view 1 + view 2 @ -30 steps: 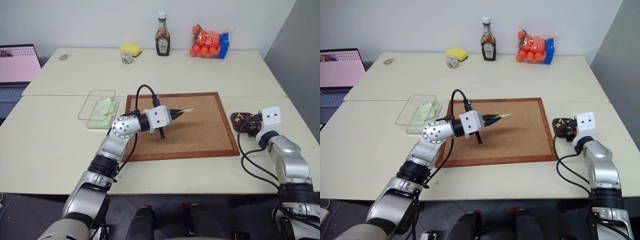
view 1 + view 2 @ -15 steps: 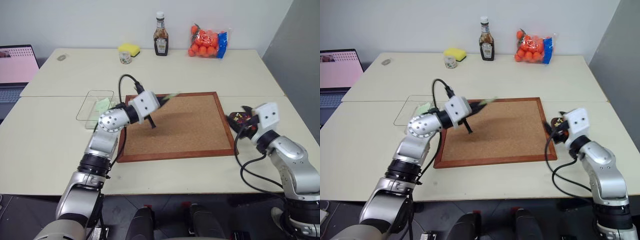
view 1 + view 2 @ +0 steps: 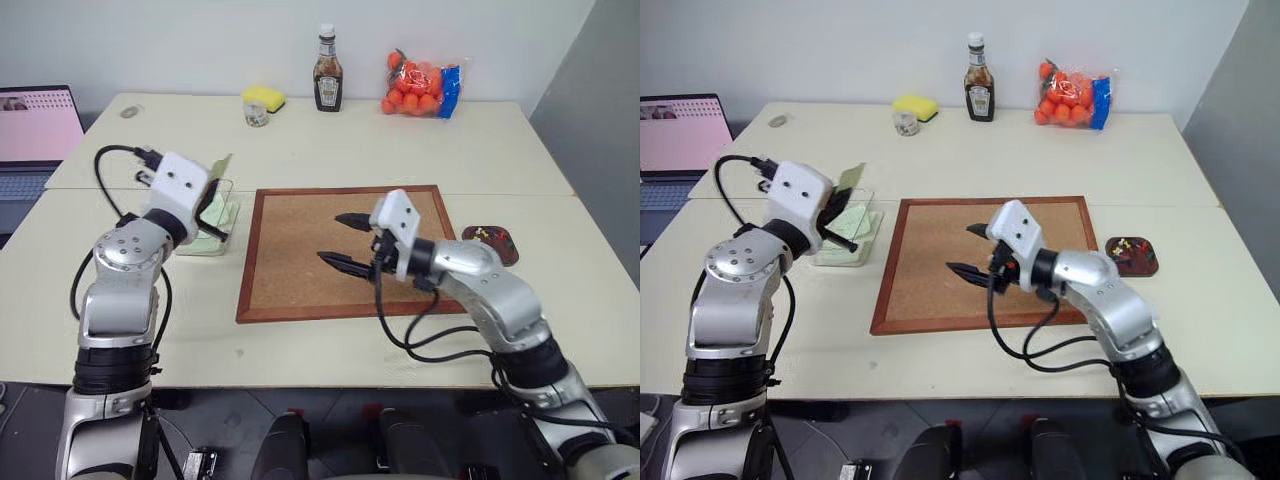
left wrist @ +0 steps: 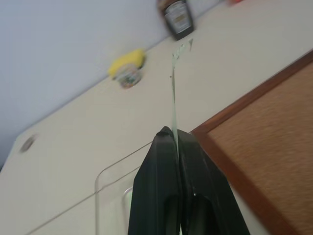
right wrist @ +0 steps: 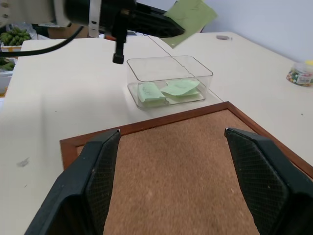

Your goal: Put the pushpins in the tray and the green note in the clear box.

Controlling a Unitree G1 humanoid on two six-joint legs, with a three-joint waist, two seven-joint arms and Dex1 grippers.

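Both arms have swung across since a second ago: our left gripper (image 3: 836,205) has carried the green note (image 5: 190,20) off the corkboard (image 3: 300,250) and over toward the clear box (image 5: 168,81), while our right gripper (image 3: 343,240) has left the tray (image 3: 490,243) and now hangs over the cork.

Closest to us, that right gripper is spread wide and carrying nothing, bare cork under it, the tray well off to its right with a few pushpins (image 3: 487,235) in it. No pins are visible to us on the board from here, though they are tiny and could hide.

Further out, the left gripper is clamped tight on the note, pinching one edge so the slip sticks out past the fingertips, edge-on in the wrist view. The box sits just below and ahead of those fingers, with other green slips already lying inside.

Now, the drop. We judge the note is over or just beyond the box's near wall. Paper flutters, so we'd want the tips lowered between the walls before letting go, and the wrist tilted down so the slip slides in flat. Release high and it may drift onto the table.
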